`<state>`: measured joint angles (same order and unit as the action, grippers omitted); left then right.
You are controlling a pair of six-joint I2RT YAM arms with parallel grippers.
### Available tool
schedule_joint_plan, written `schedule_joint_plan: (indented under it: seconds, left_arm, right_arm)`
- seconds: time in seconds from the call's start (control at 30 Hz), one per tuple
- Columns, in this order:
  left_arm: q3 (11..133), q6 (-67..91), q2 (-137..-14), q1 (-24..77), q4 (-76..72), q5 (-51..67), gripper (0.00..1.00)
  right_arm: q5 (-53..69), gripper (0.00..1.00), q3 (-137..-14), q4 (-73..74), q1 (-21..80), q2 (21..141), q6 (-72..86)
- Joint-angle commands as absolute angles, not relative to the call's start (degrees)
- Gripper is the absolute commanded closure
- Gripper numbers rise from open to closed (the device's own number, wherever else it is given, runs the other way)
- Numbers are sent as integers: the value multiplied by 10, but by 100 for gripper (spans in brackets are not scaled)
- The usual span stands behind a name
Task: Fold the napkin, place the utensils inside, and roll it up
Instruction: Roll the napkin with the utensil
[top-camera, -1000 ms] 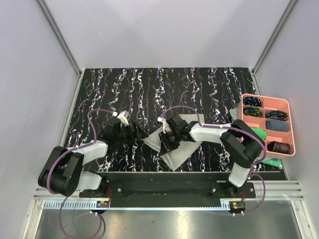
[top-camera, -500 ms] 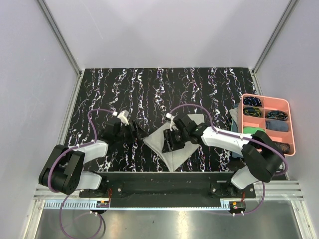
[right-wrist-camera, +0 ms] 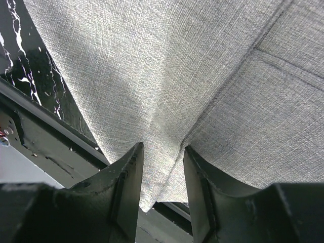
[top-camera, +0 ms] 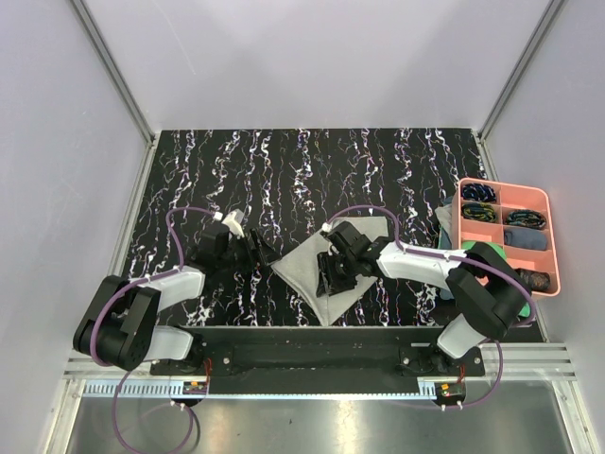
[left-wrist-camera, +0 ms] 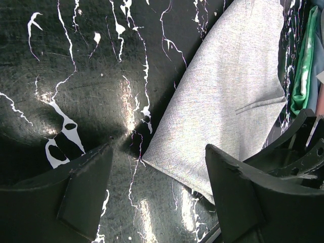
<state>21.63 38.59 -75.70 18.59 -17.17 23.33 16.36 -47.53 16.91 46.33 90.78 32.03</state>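
My fingers (right-wrist-camera: 126, 187) are matte black, the napkin (top-camera: 301, 267) a plain pale grey-green weave, the table (top-camera: 284, 170) glossy black streaked with white marble veins, the tray (top-camera: 554, 236) salmon pink, and one cloth (top-camera: 489, 252) bright green.

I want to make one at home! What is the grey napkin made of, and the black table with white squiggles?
The napkin looks like thin woven cloth with a matte finish: you can see crisscross threads and a seam line. The table looks like a hard, glossy marble-patterned sheet, perhaps plastic or stone: light glints off it.
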Motion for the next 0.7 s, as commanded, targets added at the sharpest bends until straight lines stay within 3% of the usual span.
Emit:
schedule_joint_plan:
  seconds: [0.0, 0.23, 0.67]
  left_arm:
    - [232, 374, -744, 187, -187, 234, 23]
    - [232, 373, -737, 187, -180, 231, 23]
    - [229, 375, -741, 187, -185, 236, 23]
  right_arm:
    - [138, 55, -474, 180, 461, 898, 323]
    - [147, 65, -497, 177, 461, 920, 311]
    - [149, 68, -504, 149, 462, 950, 335]
